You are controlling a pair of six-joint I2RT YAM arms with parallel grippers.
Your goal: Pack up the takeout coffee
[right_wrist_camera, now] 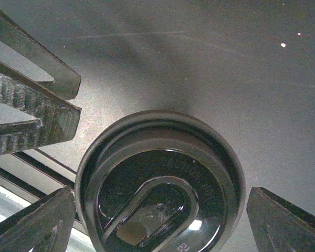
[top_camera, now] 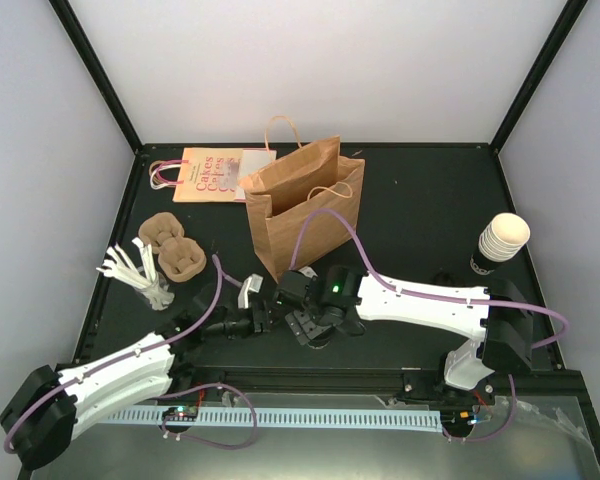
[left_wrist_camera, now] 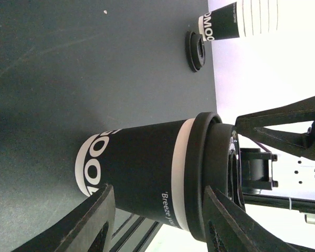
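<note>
The takeout coffee [left_wrist_camera: 147,173] stands upright on the dark table [top_camera: 420,200], low in the centre of the top view, just below the brown paper bag [top_camera: 305,210]. Our right gripper [right_wrist_camera: 160,191] hangs over its black lid, spread wide and clear of the rim. Our left gripper [left_wrist_camera: 157,189], half spread and holding nothing, sits just beside the cup. We judge that pinching the lid alone could pop it off, and the two grippers could clash. The bag's handles arch over its mouth. A stack of lidless cups [top_camera: 502,240] stands far right.
</note>
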